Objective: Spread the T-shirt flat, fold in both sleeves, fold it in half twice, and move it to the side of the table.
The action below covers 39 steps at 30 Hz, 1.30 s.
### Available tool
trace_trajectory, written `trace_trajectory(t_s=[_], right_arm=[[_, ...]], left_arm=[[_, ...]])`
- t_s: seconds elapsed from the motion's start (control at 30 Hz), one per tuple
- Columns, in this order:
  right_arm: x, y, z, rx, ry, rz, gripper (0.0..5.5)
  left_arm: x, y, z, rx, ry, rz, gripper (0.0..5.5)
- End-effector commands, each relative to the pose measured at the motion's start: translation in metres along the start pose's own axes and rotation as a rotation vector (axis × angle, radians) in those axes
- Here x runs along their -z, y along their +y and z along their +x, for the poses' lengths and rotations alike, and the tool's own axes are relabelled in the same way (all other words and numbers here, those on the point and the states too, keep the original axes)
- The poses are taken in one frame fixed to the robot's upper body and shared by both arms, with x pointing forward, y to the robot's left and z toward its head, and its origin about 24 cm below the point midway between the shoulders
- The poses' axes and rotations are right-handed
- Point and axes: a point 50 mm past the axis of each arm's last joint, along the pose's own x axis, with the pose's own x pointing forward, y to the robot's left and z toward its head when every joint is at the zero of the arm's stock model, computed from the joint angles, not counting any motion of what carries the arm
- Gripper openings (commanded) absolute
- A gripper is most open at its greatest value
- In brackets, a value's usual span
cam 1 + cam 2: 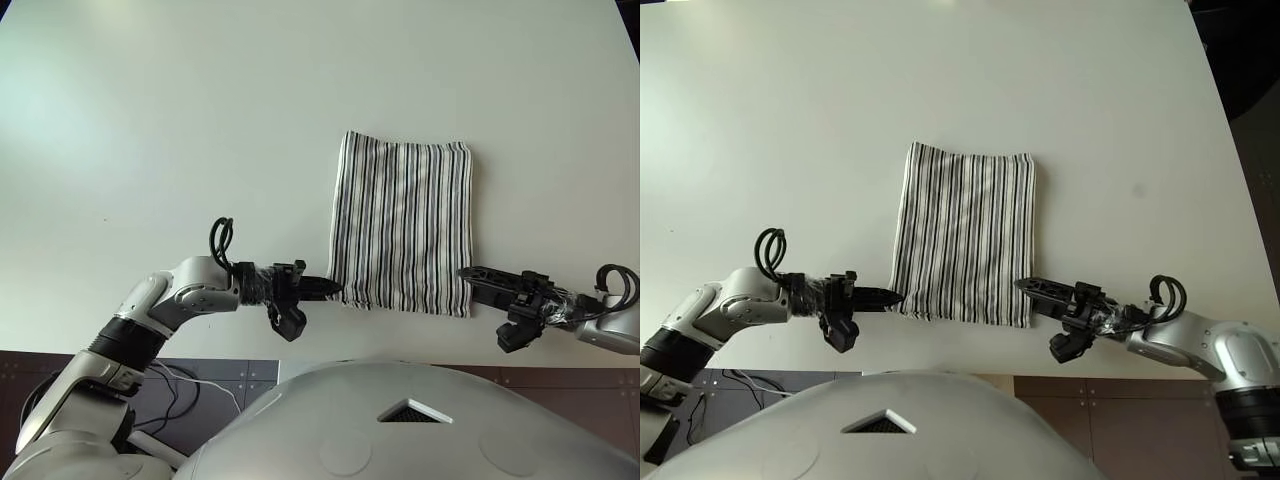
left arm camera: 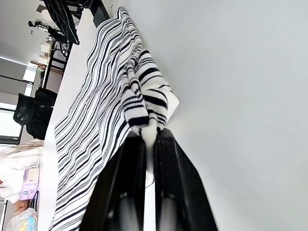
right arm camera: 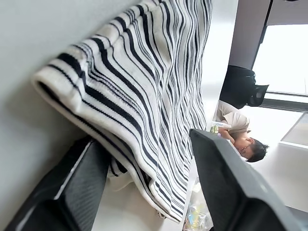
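1. The T-shirt (image 1: pixel 405 225) is soft knit cloth with thin black and white stripes. It is folded into a neat rectangle with layered, rounded edges and lies flat, right of the table's middle and near its front edge.
2. The table (image 1: pixel 150 120) is smooth, matte white.
3. The left gripper (image 1: pixel 332 288) is at the shirt's near left corner, its black fingers pinched together on a small bunched tip of fabric.
4. The right gripper (image 1: pixel 466 272) is at the near right corner, its fingers spread wide with the thick hem between them, unclamped.
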Motion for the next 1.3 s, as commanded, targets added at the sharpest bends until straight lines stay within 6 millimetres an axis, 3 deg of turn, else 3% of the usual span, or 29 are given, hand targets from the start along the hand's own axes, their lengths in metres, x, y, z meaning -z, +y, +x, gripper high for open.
trace_trajectory(t_s=[0.03,0.27,0.6,0.8,1.13,1.3], right_arm=[[-0.013,0.023,0.001,-0.128,-0.042,0.000,2.90],[-0.010,0.038,-0.023,-0.137,0.010,-0.029,2.90],[-0.017,0.039,0.002,-0.072,-0.049,-0.069,2.90],[-0.019,0.042,-0.004,-0.085,-0.075,-0.112,2.90],[-0.027,0.064,-0.020,-0.160,-0.093,-0.158,2.90],[-0.029,0.060,-0.008,-0.113,-0.105,-0.168,2.90]], left_arm=[[0.004,-0.002,-0.001,0.038,0.015,-0.006,0.10],[0.003,-0.005,-0.003,0.032,0.029,-0.016,0.10],[0.007,-0.001,-0.003,0.047,0.019,0.005,0.10],[0.007,0.000,-0.005,0.047,0.021,0.003,0.10],[0.007,0.000,-0.007,0.051,0.025,-0.001,0.10],[0.010,0.001,-0.008,0.058,0.026,0.005,0.10]])
